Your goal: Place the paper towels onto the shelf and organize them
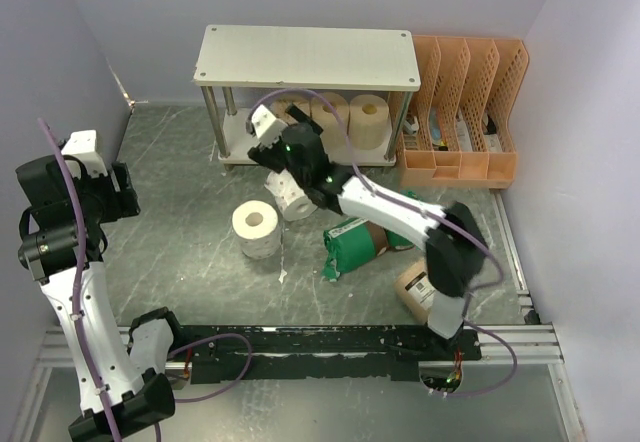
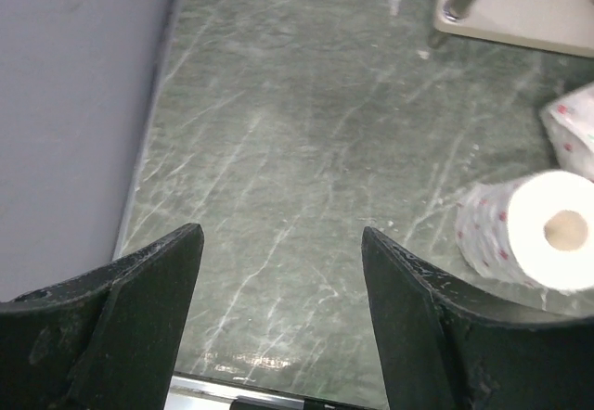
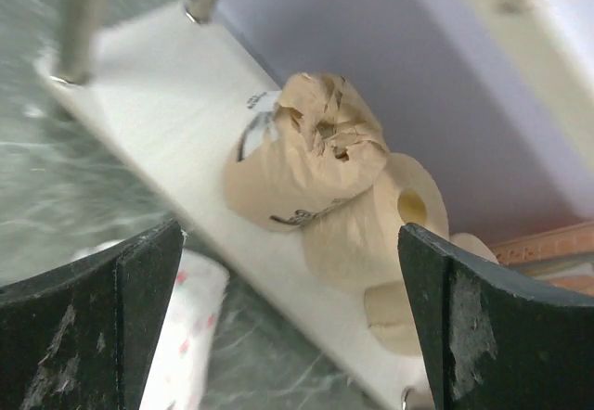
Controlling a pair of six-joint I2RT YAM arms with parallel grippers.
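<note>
Green marbled worktop [image 1: 180, 172], and up top-centre your right jaws are spread wide, holding nothing, at the lower board of the shelf [image 1: 300, 52] where the labelled tan roll [image 3: 297, 150] sits against other tan rolls [image 1: 365, 117], presumably to pack a row; left jaws open and empty too.

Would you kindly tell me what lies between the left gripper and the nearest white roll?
Only bare tabletop separates the left gripper from the white roll; the top view shows it.
</note>
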